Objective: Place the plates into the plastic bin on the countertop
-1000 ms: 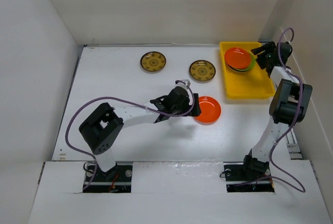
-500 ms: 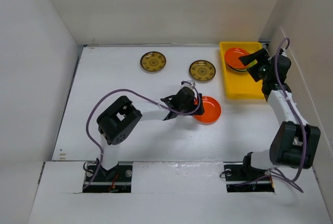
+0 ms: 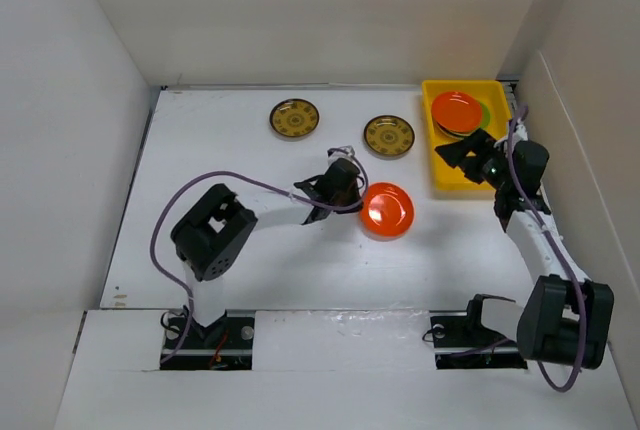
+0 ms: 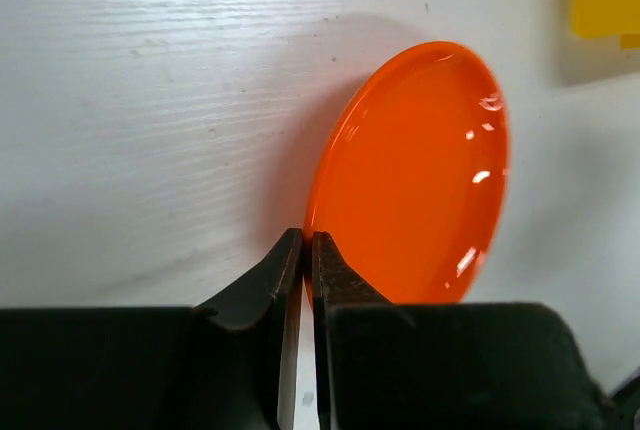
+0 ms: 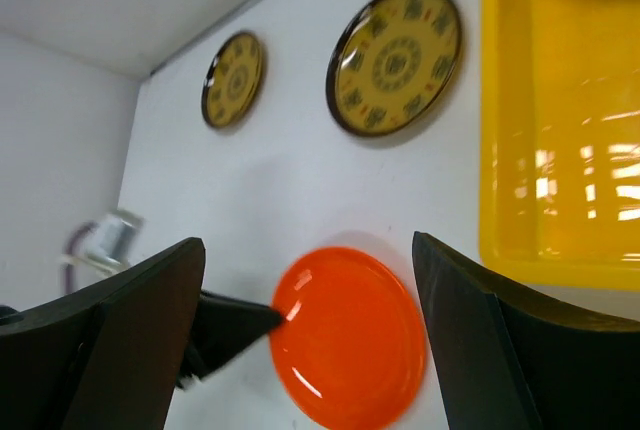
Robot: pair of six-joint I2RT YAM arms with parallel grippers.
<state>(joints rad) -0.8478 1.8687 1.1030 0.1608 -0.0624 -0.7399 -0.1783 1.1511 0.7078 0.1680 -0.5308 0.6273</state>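
Observation:
An orange plate (image 3: pixel 387 209) lies on the white countertop (image 3: pixel 250 170), right of centre. My left gripper (image 3: pixel 350 195) is shut on its left rim; in the left wrist view the orange plate (image 4: pixel 420 180) stands tilted, its edge pinched between the left gripper's (image 4: pixel 305 250) closed jaws. The yellow plastic bin (image 3: pixel 447 178) sits at the back right with a stack of plates (image 3: pixel 457 112), an orange one on top. My right gripper (image 3: pixel 452 150) hovers open over the bin's near end, holding nothing. Through the right gripper (image 5: pixel 308 245) I see the orange plate (image 5: pixel 350 345) below.
Two brown-gold patterned plates (image 3: pixel 294 118) (image 3: pixel 389 135) lie on the countertop at the back, left of the bin. In the right wrist view the same brown-gold plates (image 5: pixel 395 60) (image 5: pixel 233 80) lie beyond the orange one, beside the bin (image 5: pixel 560 150). White walls enclose three sides.
My left gripper has shut on the orange plate's rim and drawn it slightly left. The right arm has pulled back from the bin's far end to its near end, its jaws wider.

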